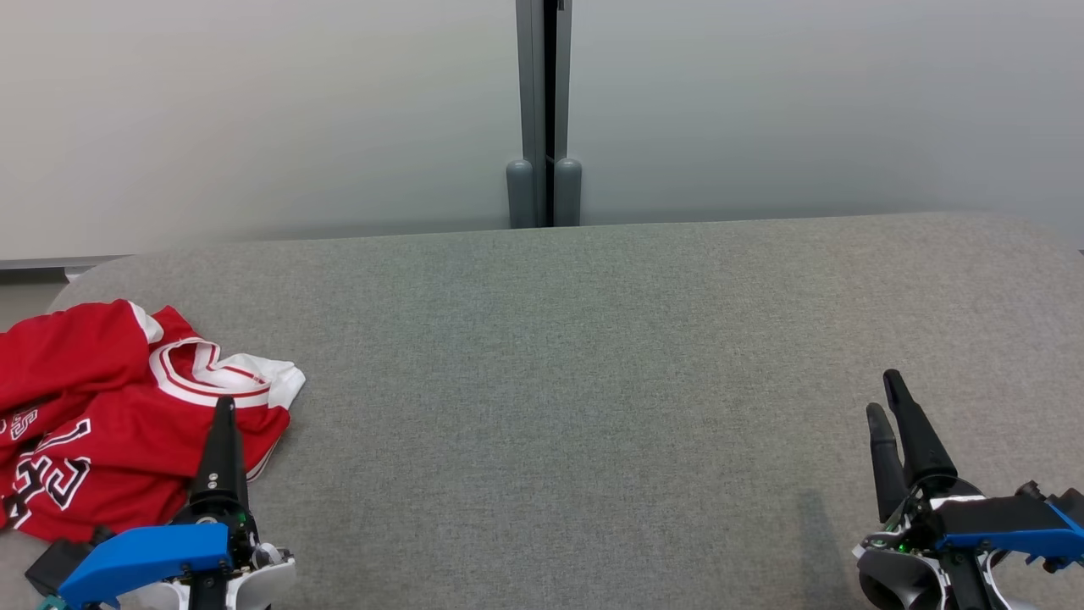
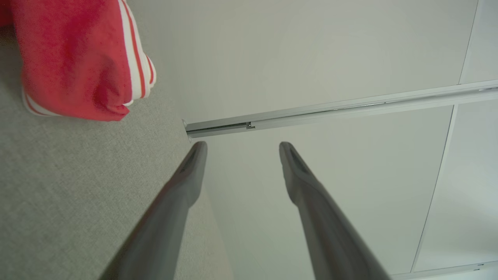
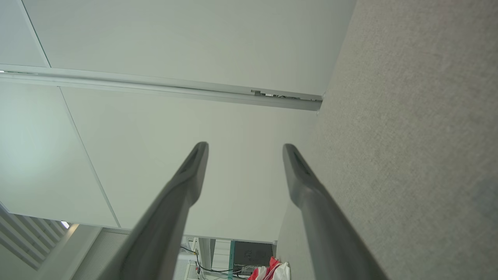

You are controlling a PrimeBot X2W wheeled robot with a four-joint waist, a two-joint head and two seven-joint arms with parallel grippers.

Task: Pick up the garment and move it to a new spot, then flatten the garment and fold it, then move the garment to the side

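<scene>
Red jersey (image 1: 110,424) crumpled on grey table (image 1: 593,381), black-and-white lettering unreadable, left gripper (image 2: 243,144) and right gripper (image 3: 245,146) spread wide, empty

Head downward, wrists low along grey surface (image 1: 593,339)

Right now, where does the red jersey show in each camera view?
Head view: red jersey at lower left, on the grey table.
Left wrist view: jersey in the top left corner.
Right wrist view: small red-and-white patch at bottom centre, probably the jersey.
Shared landmark: the metal wall rail, upright in the head view.
</scene>
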